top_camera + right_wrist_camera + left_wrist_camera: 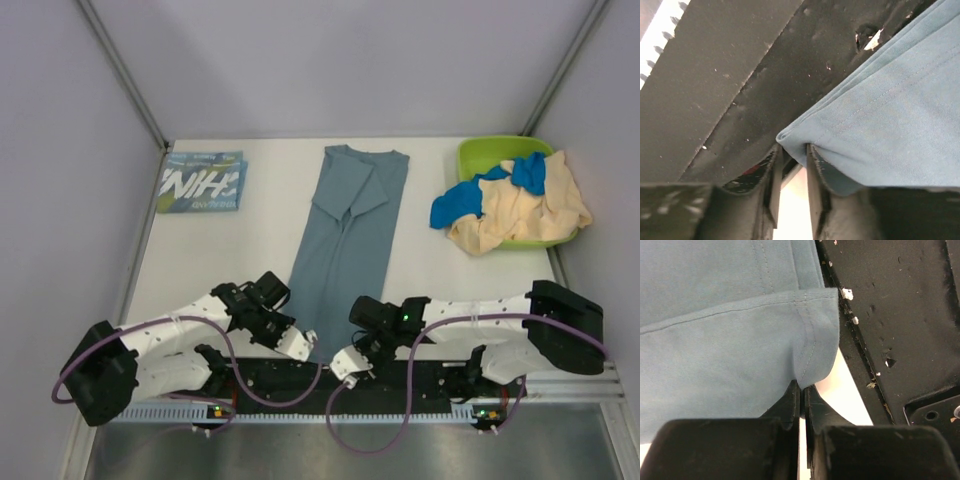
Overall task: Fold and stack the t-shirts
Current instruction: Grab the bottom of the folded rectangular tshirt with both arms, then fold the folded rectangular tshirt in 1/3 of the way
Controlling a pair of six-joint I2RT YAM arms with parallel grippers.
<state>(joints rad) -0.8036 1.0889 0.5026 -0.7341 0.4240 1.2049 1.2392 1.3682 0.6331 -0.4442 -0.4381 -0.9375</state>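
Both grippers grasp the near hem of the slate-blue t-shirt [350, 235].
At upper left we see the folded teal t-shirt [200, 182]. At centre, the left gripper [801, 389] is clenched on one hem corner and the right gripper [794, 151] pinches the other. At upper right, the bright blue t-shirt [470, 200] and cream-beige t-shirt [530, 212] lie heaped in the lime-green tub [490, 150].
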